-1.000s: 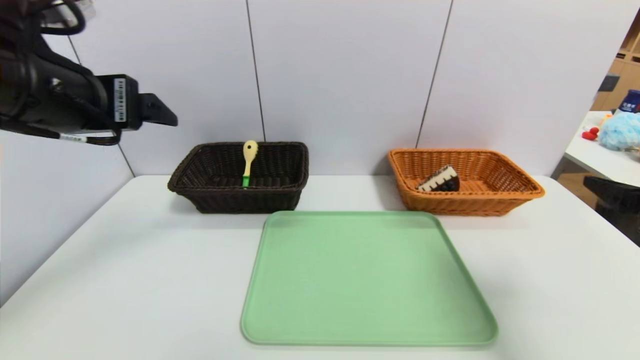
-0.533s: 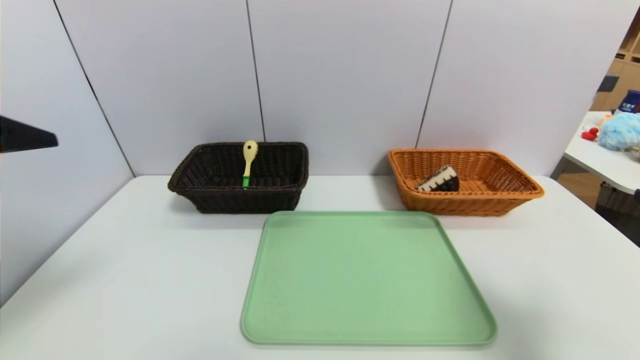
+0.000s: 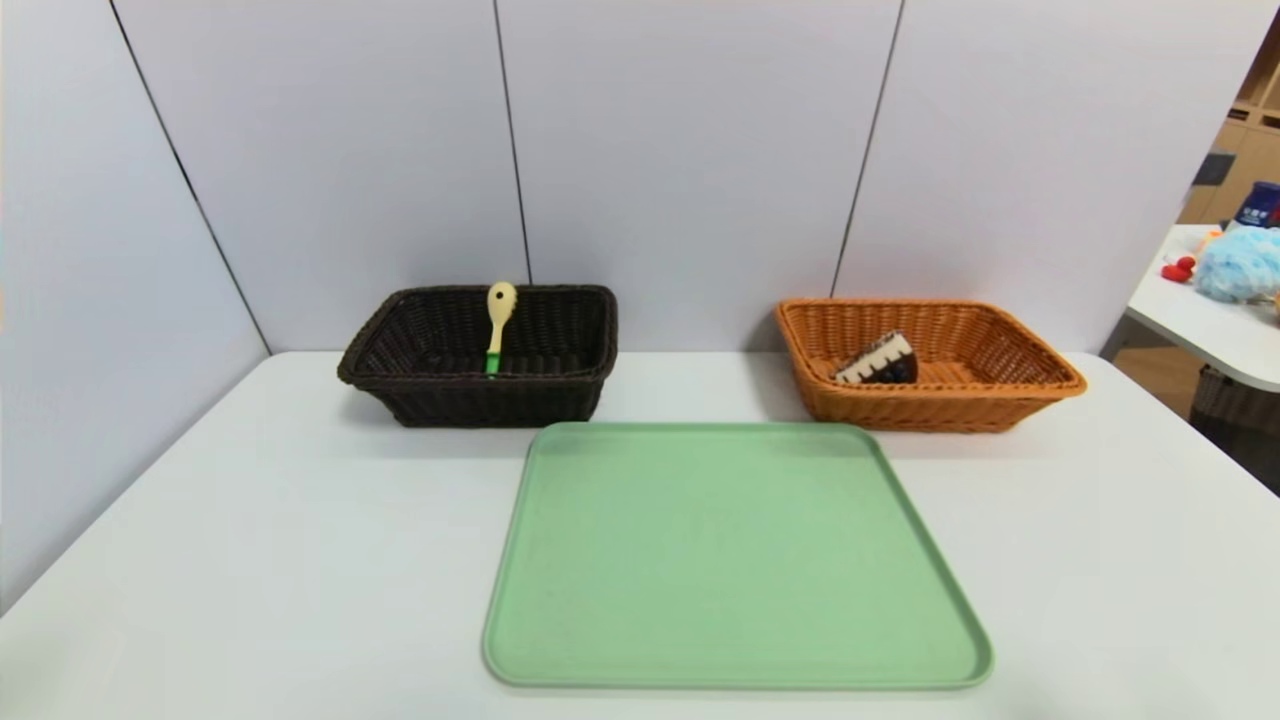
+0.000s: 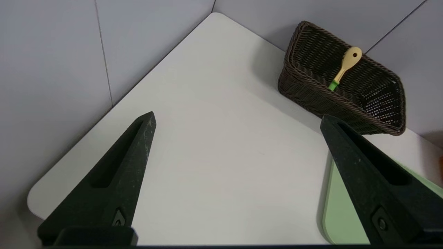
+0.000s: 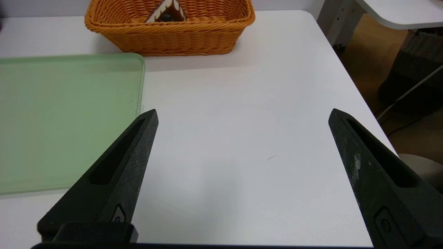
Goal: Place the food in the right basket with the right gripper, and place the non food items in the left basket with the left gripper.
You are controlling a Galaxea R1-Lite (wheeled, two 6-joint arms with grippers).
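The cake wedge (image 3: 880,360) sits partly hidden by the orange basket's rim (image 3: 940,388).

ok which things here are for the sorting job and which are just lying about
For the job:
- cake
- spoon
- orange basket
- dark basket
- both grippers, open

Just lying about:
- blue puff
- red thing

Pale panelled walls (image 3: 690,150), wooden floor (image 5: 363,65).
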